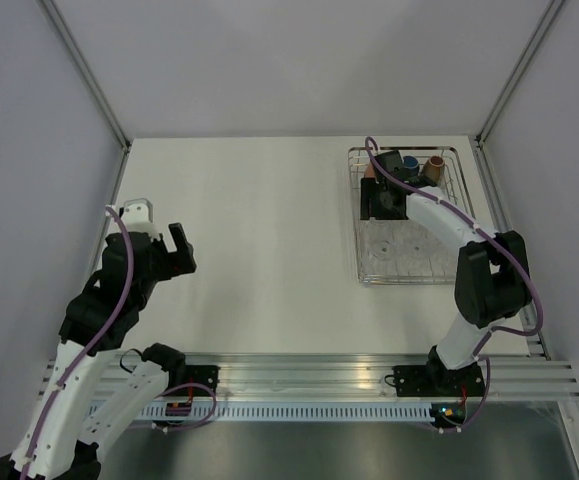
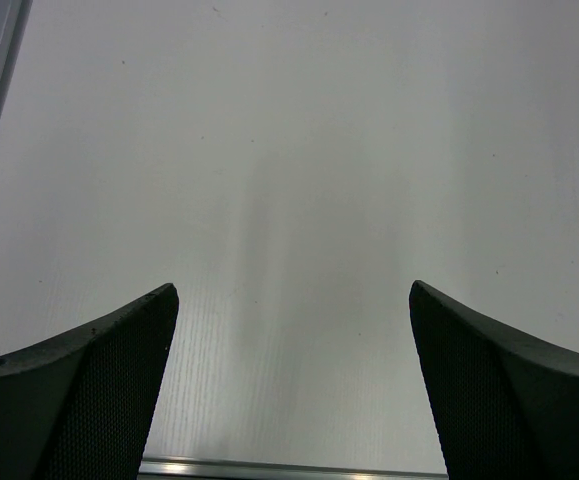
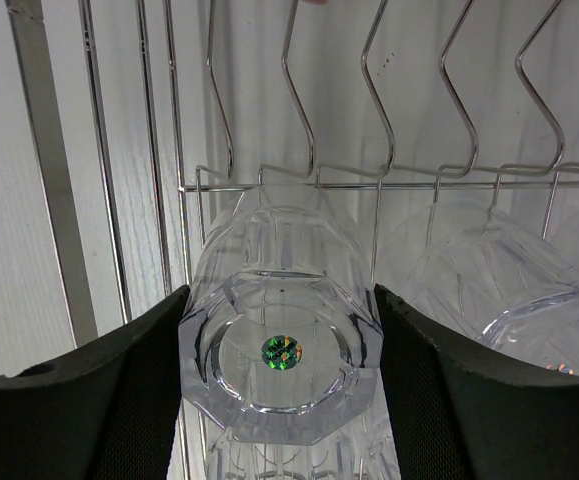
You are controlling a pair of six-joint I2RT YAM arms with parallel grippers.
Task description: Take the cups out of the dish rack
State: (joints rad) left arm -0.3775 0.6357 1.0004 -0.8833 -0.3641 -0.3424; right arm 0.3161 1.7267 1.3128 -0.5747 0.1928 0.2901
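The silver wire dish rack (image 1: 353, 230) stands at the back right of the table. My right gripper (image 1: 381, 205) reaches into it. In the right wrist view both fingers press the sides of an upside-down clear glass tumbler (image 3: 281, 350), so the right gripper (image 3: 281, 295) is shut on it. A second tumbler (image 3: 499, 290) stands just right of it, in front of the rack's prongs (image 3: 369, 183). A dark blue mug (image 1: 410, 161) and a brown mug (image 1: 435, 170) sit at the rack's far end. More clear tumblers (image 1: 409, 250) show faintly at its near end. My left gripper (image 1: 187, 252) hangs open over bare table at the left, holding nothing.
White table (image 2: 289, 150) fills the left wrist view between the left gripper's (image 2: 294, 290) open fingers. A metal rail (image 1: 309, 375) runs along the near edge. Frame posts and grey walls close in the back and both sides.
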